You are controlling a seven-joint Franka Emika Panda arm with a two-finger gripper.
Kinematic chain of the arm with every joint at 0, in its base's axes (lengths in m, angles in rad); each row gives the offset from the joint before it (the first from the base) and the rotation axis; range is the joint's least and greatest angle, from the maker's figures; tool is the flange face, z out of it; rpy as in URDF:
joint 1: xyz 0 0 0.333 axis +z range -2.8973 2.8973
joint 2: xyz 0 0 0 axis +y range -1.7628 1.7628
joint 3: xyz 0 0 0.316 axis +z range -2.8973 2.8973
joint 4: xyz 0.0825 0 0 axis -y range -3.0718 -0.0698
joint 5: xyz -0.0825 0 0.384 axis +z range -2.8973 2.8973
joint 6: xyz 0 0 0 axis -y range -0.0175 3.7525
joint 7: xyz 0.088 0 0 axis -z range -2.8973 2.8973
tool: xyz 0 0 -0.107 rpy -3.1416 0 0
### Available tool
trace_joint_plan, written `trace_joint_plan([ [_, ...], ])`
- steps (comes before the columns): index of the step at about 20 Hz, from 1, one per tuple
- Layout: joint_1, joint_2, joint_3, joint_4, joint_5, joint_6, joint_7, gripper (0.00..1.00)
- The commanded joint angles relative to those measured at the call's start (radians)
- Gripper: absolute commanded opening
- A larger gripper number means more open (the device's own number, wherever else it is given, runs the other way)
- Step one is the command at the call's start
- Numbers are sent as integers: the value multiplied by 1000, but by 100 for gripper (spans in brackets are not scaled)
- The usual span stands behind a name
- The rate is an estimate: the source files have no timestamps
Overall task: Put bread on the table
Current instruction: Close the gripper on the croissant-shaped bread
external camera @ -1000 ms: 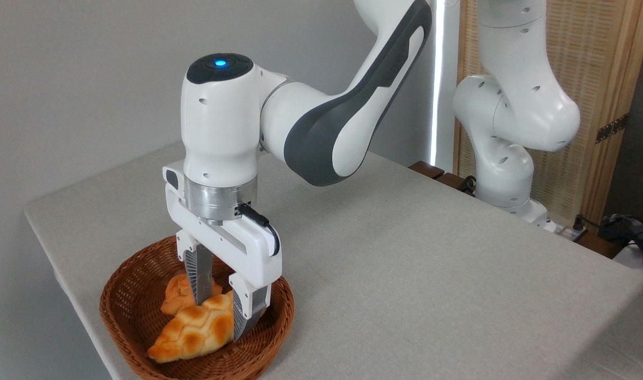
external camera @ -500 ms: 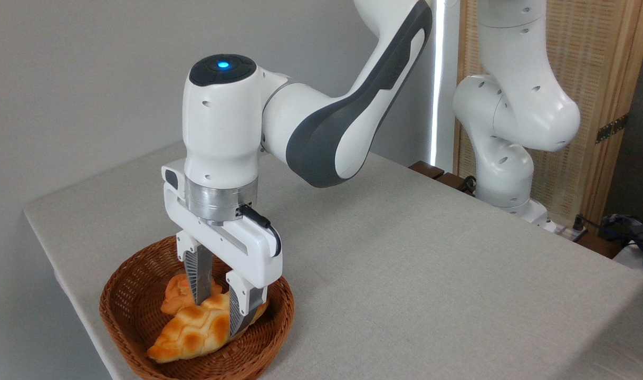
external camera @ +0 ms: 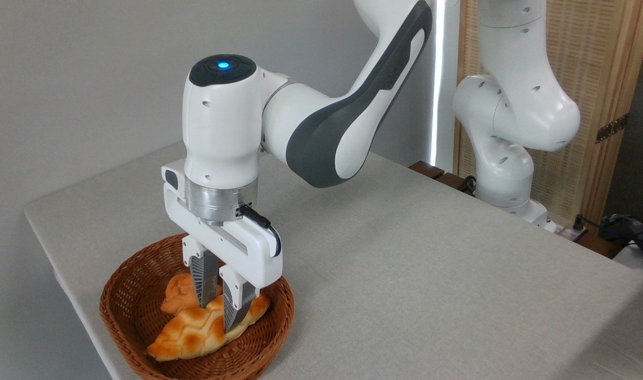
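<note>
The bread (external camera: 186,336), a golden-orange loaf with a criss-cross crust, lies in the brown wicker basket (external camera: 112,312) at the table's (external camera: 416,264) near left corner. My gripper (external camera: 216,312) points straight down into the basket. Its two fingers are closing on the loaf's upper right part, one on each side, but are not yet shut on the bread. The loaf's underside still rests on the basket floor. The pointed left end sticks out towards the basket's front.
A small round bun (external camera: 174,296) sits in the basket just behind the loaf, touching the far finger. The arm's white base (external camera: 503,174) stands at the table's far right edge. Cables (external camera: 630,232) lie beyond the right edge.
The fingers have drawn together from a wide gap to a narrower one at the loaf. The loaf shifted slightly; the arm stayed in place.
</note>
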Motion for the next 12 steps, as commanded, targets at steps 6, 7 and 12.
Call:
trace_joint_plan([
  [6, 3, -14, 4, 2, -23, -13, 19, 49],
  [7, 3, -19, 4, 5, -38, -17, 12, 49],
  [12, 3, -39, 9, 60, -132, -86, 8, 50],
])
